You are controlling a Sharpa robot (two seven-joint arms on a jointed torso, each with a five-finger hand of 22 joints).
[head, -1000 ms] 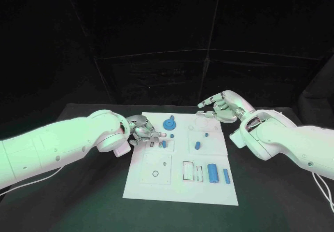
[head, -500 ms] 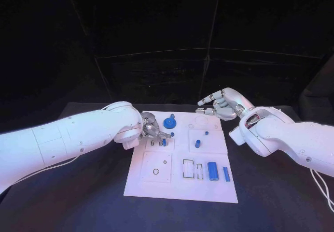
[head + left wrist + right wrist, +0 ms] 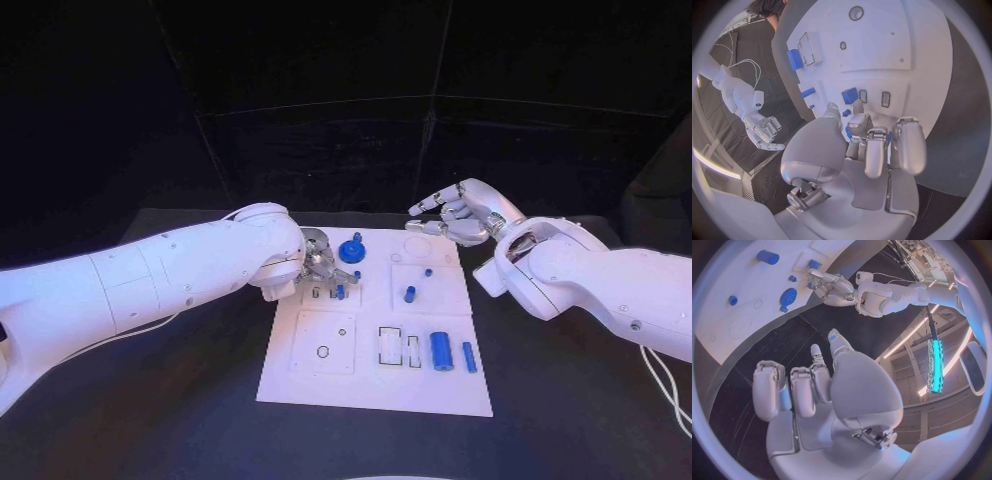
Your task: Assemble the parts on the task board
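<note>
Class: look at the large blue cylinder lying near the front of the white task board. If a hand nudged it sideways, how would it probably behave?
The large blue cylinder lies on its side on the flat task board, so it would probably roll rather than slide. It looks like smooth, rigid plastic, likely light and perhaps slippery. The slimmer blue rod beside it might stop it.

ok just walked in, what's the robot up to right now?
It is assembling blue parts on the white task board. The left hand is down over the board's far-left area, fingers just above a small blue part, not gripping it. The right hand hovers past the board's far edge, holding nothing. A blue disc sits near the far edge, and two blue cylinders lie near the right side.
</note>
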